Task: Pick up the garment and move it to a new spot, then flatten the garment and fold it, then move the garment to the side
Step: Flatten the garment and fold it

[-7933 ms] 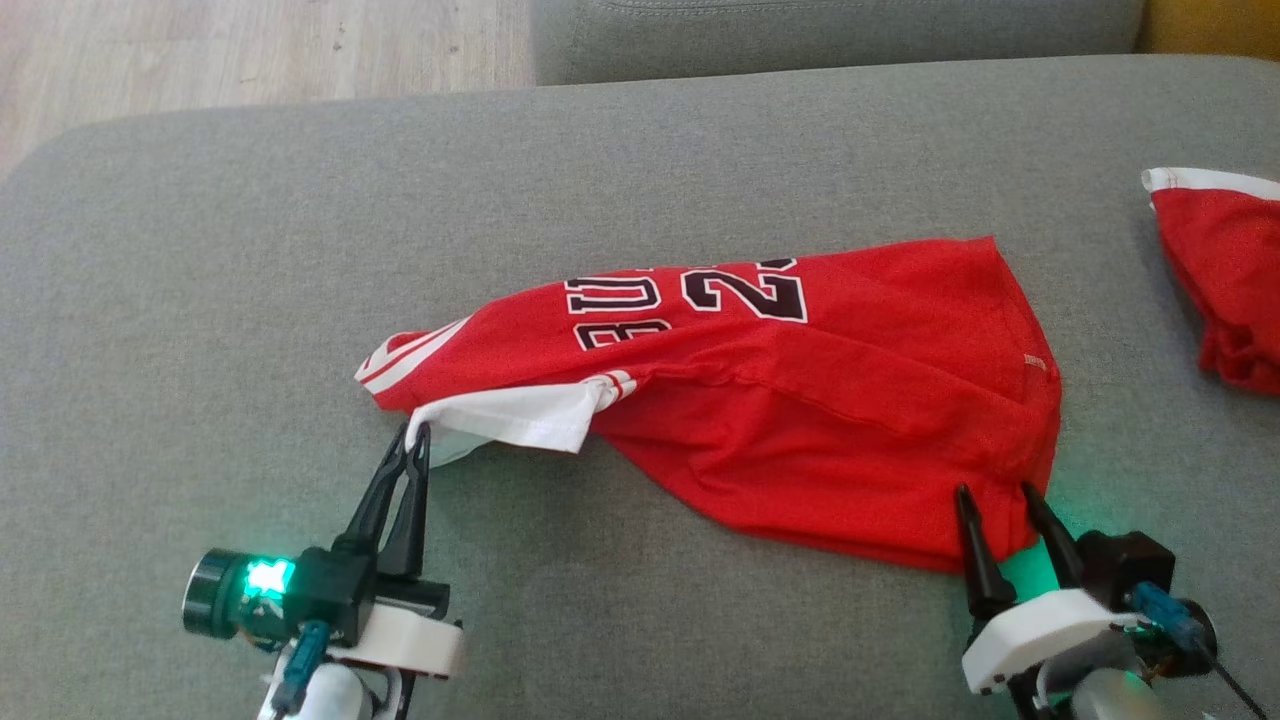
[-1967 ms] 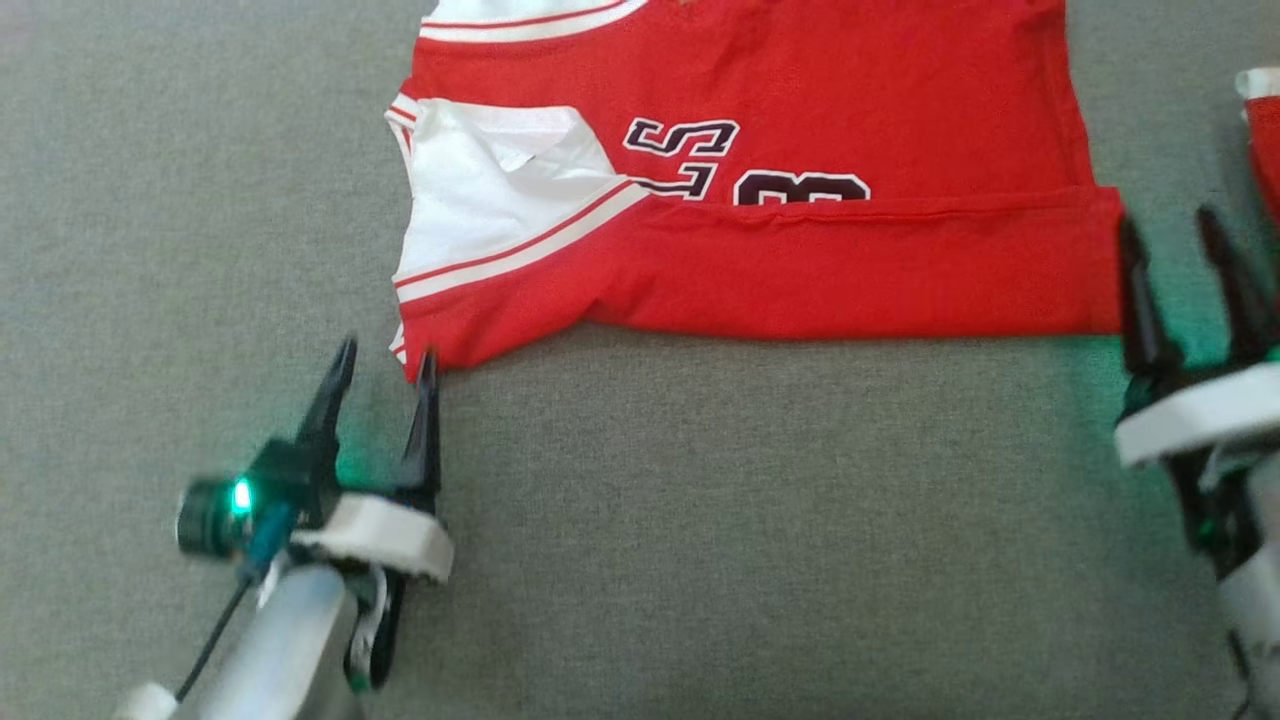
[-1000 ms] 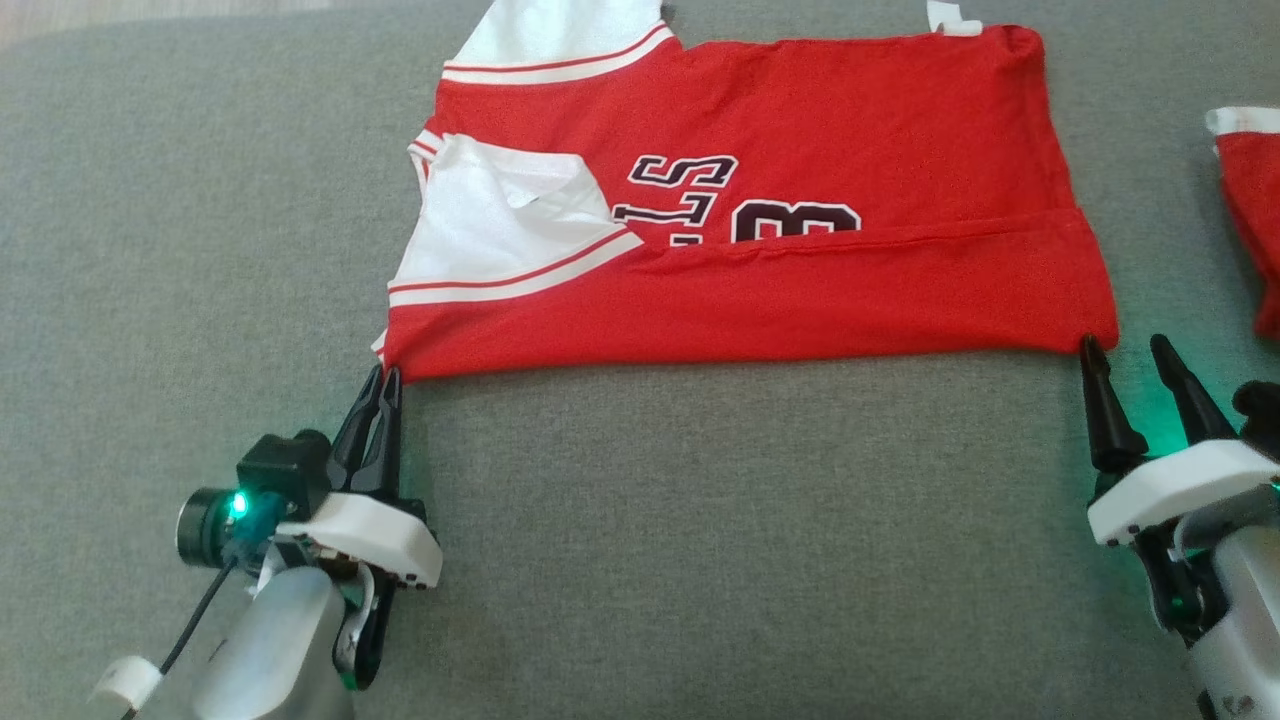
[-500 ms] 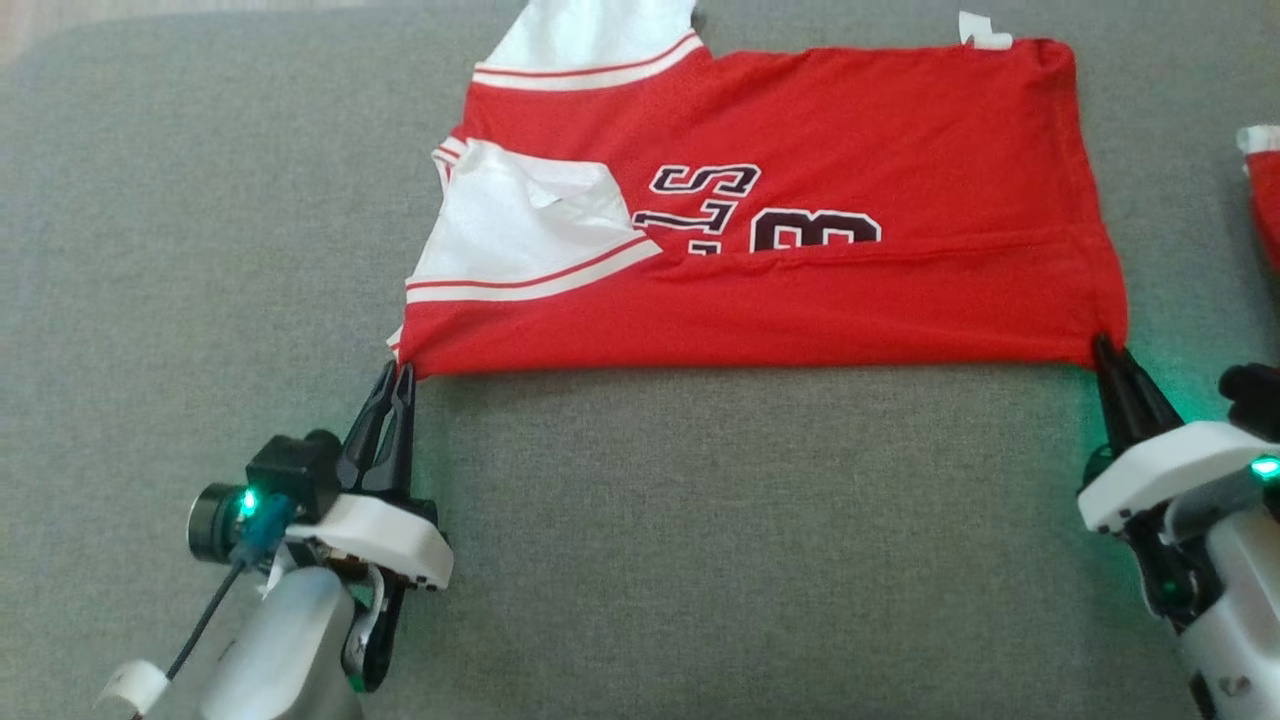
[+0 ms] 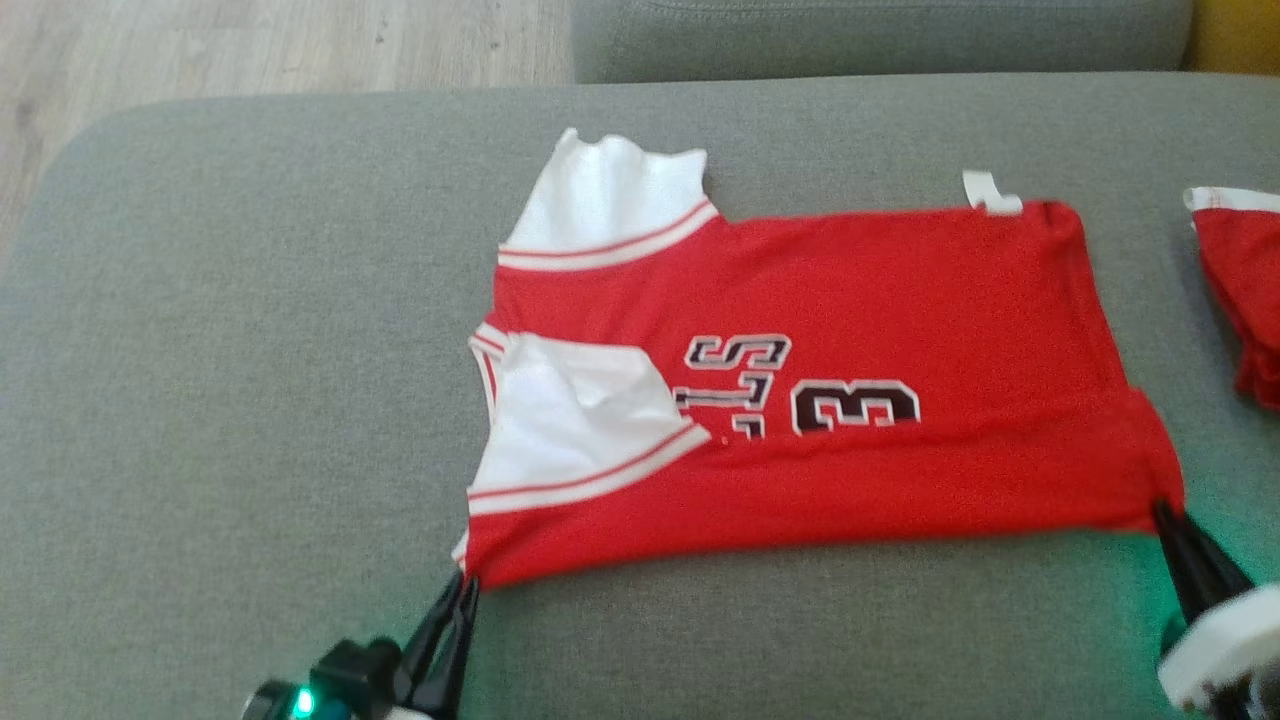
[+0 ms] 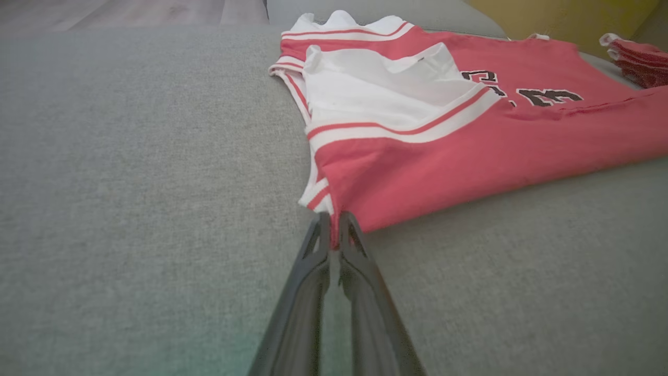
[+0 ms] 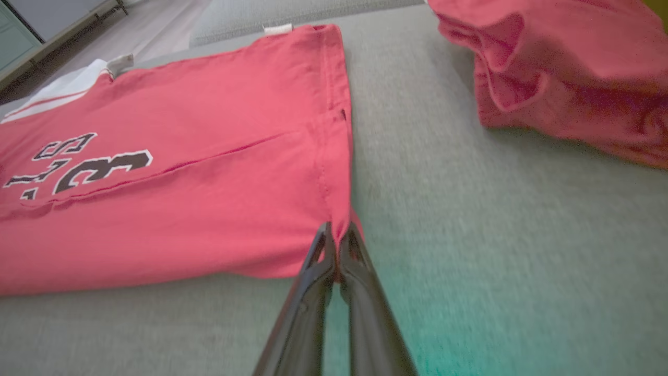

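Garment (image 5: 880, 290), a red jersey with white sleeves and dark lettering, lies spread on the grey sofa seat (image 5: 250, 350). Its near long edge is folded over onto itself, and the fold hides the lower part of the lettering. The sleeve end points to the robot's left and the hem to its right. A small white tag (image 5: 990, 193) sticks out at the far hem corner.

The left claw (image 5: 465, 583) is closed on the near corner at the sleeve end. In the left wrist view its two dark fingers press together with red cloth pinched between the tips. The right claw (image 5: 1163, 508) is likewise closed on the near hem corner, and the right wrist view shows fabric caught between its tips. Both claws sit low, close to the seat.

Off to the right, apart from the jersey, lies a second red cloth (image 5: 1240, 300), crumpled. Beyond the seat are the sofa's back cushion (image 5: 880, 35) and a pale wood floor (image 5: 250, 45).
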Tool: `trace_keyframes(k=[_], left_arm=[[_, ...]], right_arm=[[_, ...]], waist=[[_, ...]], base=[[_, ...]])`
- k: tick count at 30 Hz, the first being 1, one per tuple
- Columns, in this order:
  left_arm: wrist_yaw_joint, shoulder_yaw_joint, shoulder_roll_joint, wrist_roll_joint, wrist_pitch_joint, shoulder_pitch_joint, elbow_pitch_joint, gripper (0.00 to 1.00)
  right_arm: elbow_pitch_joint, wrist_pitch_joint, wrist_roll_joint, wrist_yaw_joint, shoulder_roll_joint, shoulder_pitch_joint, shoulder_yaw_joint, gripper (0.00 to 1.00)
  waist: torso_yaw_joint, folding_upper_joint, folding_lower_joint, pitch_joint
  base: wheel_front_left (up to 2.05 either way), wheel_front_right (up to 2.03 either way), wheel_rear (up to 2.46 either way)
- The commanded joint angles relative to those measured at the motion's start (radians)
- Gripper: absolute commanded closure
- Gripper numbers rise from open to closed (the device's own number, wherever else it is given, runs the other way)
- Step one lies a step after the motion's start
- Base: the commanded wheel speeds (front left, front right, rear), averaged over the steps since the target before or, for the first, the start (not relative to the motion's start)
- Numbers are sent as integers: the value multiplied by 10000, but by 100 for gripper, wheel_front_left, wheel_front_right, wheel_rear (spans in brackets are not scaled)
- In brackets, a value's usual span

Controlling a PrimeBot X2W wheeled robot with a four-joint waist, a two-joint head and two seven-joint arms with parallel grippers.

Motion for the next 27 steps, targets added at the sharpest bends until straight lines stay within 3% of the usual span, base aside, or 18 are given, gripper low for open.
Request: trace_keyframes(k=[1, 8, 9, 10, 11, 12, 13, 14, 18, 21, 27], left_arm=[[144, 287, 309, 74, 20, 32, -485, 100], [552, 236, 634, -88, 640, 1092, -1750, 100], [591, 240, 656, -117, 725, 1146, -1866, 100], [619, 242, 678, -138, 808, 1169, -1947, 100], [631, 229, 707, -139, 897, 1160, -2004, 100], [633, 215, 729, -143, 979, 1133, -2052, 78], [638, 212, 751, -151, 1057, 1096, -2094, 53], [661, 210, 798, -110, 1111, 1038, -2146, 0], [676, 346, 1045, -44, 1275, 675, -2543, 0], [339, 578, 1546, 58, 1767, -534, -3179, 0], [-851, 744, 2164, 82, 3366, -4021, -3283, 0]], right_arm=[[-389, 31, 57, 65, -470, 358, -60, 100], [-1512, 416, -20, 65, -378, 1829, -845, 100], [-1602, 437, -67, 65, -286, 1920, -975, 96], [-1675, 477, -138, 65, -199, 1993, -1070, 69], [-1736, 534, -219, 65, -115, 2046, -1137, 11], [-1795, 586, -300, 65, -32, 2073, -1201, 0], [-1861, 628, -376, 65, 52, 2080, -1278, 0], [-1944, 660, -447, 65, 128, 2079, -1353, 0], [-2408, 779, -688, 65, 288, 2063, -1642, 0], [-2911, 923, -922, 65, 409, 1969, -1854, 0], [-3634, 1224, -1283, 65, 578, 1436, -1705, 0]], waist=[[19, -1, 2, -75], [9, -1, 2, -240], [5, -1, 2, -254], [6, -1, 2, -269], [4, -1, 2, -285], [0, -1, 2, -301], [-10, -1, 2, -314], [-26, -1, 2, -324], [-133, -1, 2, -261], [-234, -1, 2, 26], [-677, -1, 2, 930]], base=[[0, 0, 0], [0, 0, 0], [0, 0, 0], [0, 0, 0], [0, 0, 0], [0, 0, 0], [0, 0, 0], [0, 0, 0], [0, 0, 0], [0, 0, 0], [0, 0, 0]])
